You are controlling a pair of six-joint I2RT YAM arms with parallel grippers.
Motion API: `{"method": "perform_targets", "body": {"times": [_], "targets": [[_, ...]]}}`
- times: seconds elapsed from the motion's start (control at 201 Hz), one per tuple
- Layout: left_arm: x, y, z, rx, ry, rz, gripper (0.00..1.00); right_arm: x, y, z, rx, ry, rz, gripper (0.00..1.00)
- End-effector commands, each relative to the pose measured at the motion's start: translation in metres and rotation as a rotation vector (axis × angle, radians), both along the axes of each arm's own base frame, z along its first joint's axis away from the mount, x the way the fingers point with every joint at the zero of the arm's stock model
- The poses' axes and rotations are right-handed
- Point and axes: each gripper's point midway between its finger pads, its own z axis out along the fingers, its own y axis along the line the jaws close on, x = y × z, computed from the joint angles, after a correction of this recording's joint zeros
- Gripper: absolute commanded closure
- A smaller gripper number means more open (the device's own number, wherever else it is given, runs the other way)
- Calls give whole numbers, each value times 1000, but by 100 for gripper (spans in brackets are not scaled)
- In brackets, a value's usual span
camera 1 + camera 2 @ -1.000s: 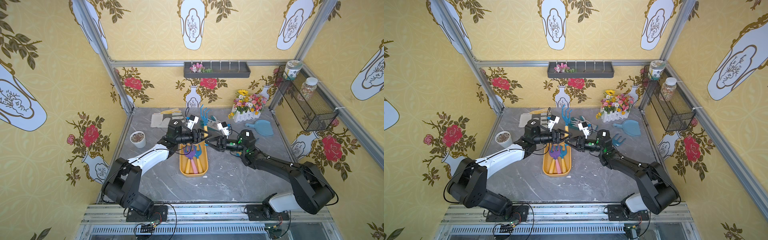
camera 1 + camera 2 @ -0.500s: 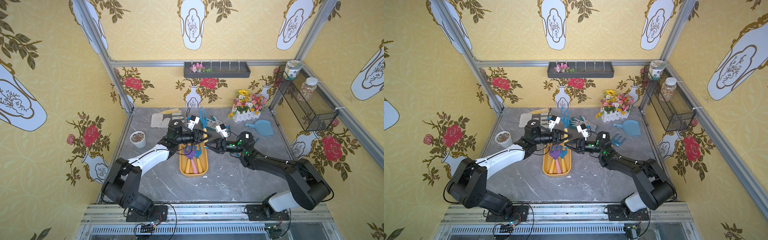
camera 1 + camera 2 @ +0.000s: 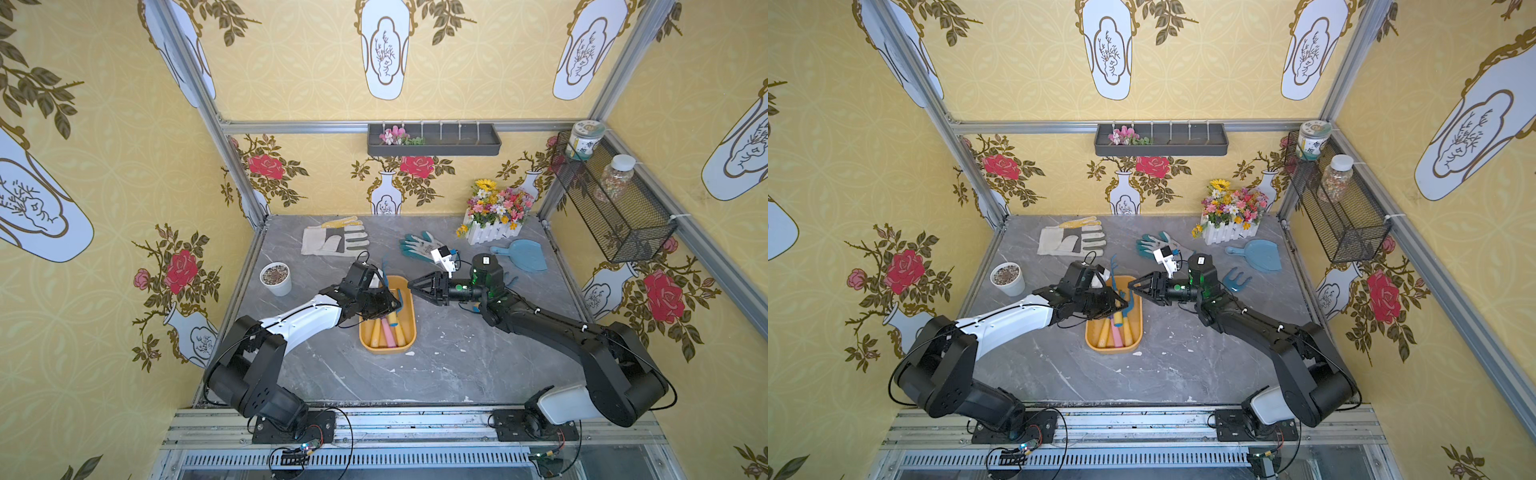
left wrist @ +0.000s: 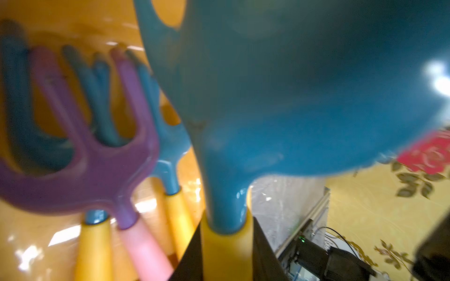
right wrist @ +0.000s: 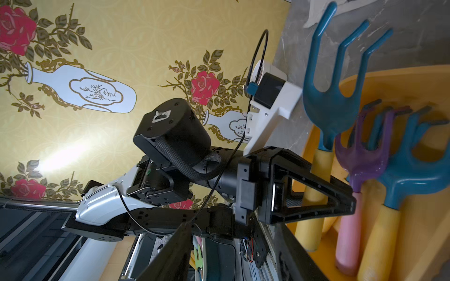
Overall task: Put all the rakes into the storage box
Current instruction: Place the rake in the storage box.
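Rake (image 5: 333, 102) over storage box (image 3: 412, 328), gripped, not yet released; placement looks nearly done.
Left gripper (image 3: 392, 306) is clamped on its yellow handle over the middle of the box; the tines poke past the far rim. Right gripper (image 3: 411, 286) sits just beside the box, jaws apart, empty. Remaining, by my reading: lower, let go, withdraw. Unclear: whether the handle touches the box floor or the other tools (image 5: 365, 158). The arm hides this in both top views, and the left wrist view is blurred.
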Motion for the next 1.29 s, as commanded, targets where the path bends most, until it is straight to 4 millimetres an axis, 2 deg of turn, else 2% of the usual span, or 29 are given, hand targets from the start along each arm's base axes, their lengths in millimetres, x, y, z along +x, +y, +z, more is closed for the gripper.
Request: {"method": "perform_targets", "body": {"times": [0.0,0.09,0.249,0.548,0.862,1.165,1.225,1.29], "targets": [[-5,13,-22,152,58,12,100,0,-2,-10,-32,-1,-25,42],[-8,8,-25,223,72,-6,100,-2,-4,-12,-44,5,-34,42],[-23,14,-32,331,144,-16,100,-6,-9,-17,-67,8,-53,42],[-38,19,-20,416,116,-10,100,-15,-16,-37,-87,35,-70,43],[-60,21,-37,449,190,-26,100,-21,-21,-44,-87,41,-100,43],[-72,10,-57,439,269,-88,100,-32,-30,-47,-94,44,-130,44],[-71,9,-56,442,264,-88,83,-34,-31,-46,-96,42,-130,43],[-66,9,-52,448,246,-84,68,-36,-31,-47,-102,41,-128,43]]}}
